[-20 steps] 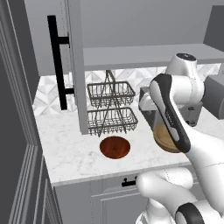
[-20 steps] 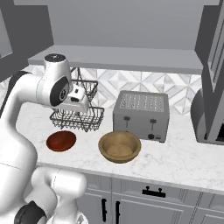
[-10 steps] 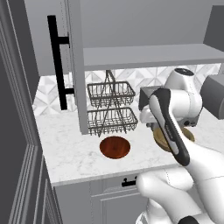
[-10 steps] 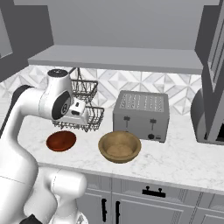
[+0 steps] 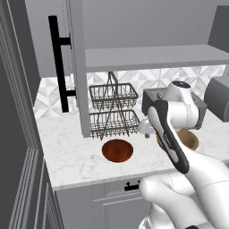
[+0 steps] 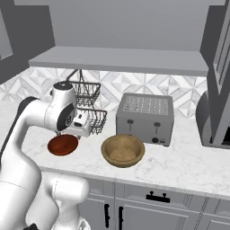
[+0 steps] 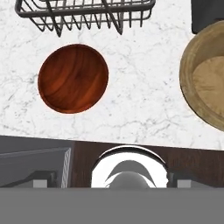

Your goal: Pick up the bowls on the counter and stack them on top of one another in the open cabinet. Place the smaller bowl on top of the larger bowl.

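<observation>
The smaller bowl (image 5: 117, 150) (image 6: 63, 144) (image 7: 73, 78), glossy reddish-brown, rests on the white marble counter (image 5: 67, 156) in front of the wire rack. To its right sits the larger bowl (image 6: 122, 150) (image 7: 205, 78) of tan wood, half hidden behind my arm in the left base view (image 5: 188, 139). My gripper (image 5: 146, 133) (image 6: 80, 133) hangs above the counter between the two bowls, holding nothing; its fingers are too hidden to read. The open cabinet shelf (image 5: 152, 57) (image 6: 121, 60) is bare overhead, its door (image 5: 76, 67) swung out with a black bar handle (image 5: 60, 67).
A two-tier wire basket rack (image 5: 112, 109) (image 6: 90, 105) (image 7: 83, 13) stands against the backsplash just behind the hand. A grey toaster (image 6: 146, 117) sits behind the tan bowl. A dark appliance (image 6: 206, 121) occupies the far right.
My hand has come down from rack height toward the counter and turned to look straight down. Both bowls lie where they were.
</observation>
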